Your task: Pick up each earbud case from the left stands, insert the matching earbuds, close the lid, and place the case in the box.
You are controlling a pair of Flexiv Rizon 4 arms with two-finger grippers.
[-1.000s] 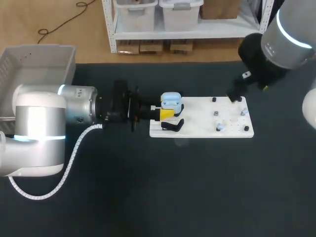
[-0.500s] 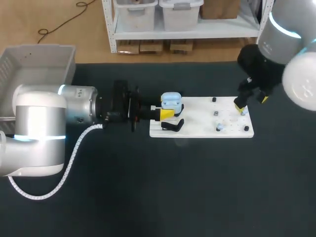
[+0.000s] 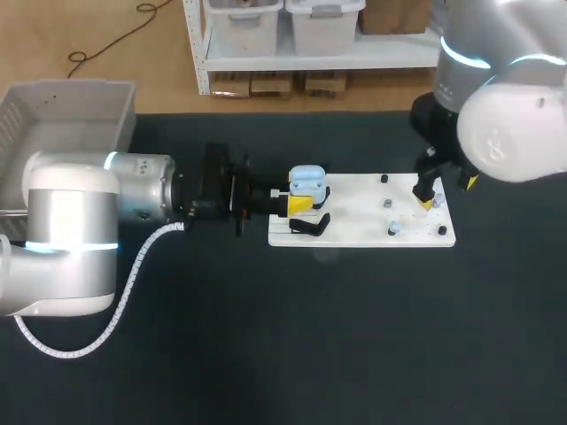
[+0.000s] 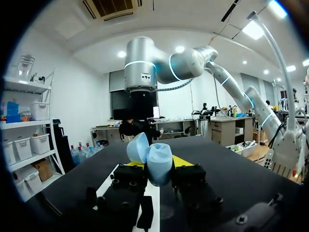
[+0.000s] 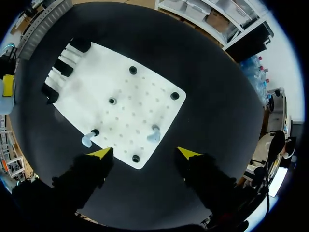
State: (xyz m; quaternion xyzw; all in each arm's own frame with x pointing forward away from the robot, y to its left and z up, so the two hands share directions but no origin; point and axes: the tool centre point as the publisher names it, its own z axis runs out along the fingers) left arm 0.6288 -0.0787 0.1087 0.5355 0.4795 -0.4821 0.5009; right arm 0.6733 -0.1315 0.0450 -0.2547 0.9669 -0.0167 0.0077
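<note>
Right gripper (image 5: 144, 153) nearer two earbuds (image 5: 153, 135)

The right tool (image 3: 446, 189) has swung in over the white board's (image 3: 354, 232) right end.

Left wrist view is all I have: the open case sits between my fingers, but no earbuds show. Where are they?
Observer: Both lie on the white board, on the half away from your earbud case: the first earbud and the second earbud.
Operator: Has the right gripper got hold of one?
Observer: No. The right gripper is open above the board's end and holds nothing; the first earbud lies just ahead of the gap between its fingers.
</note>
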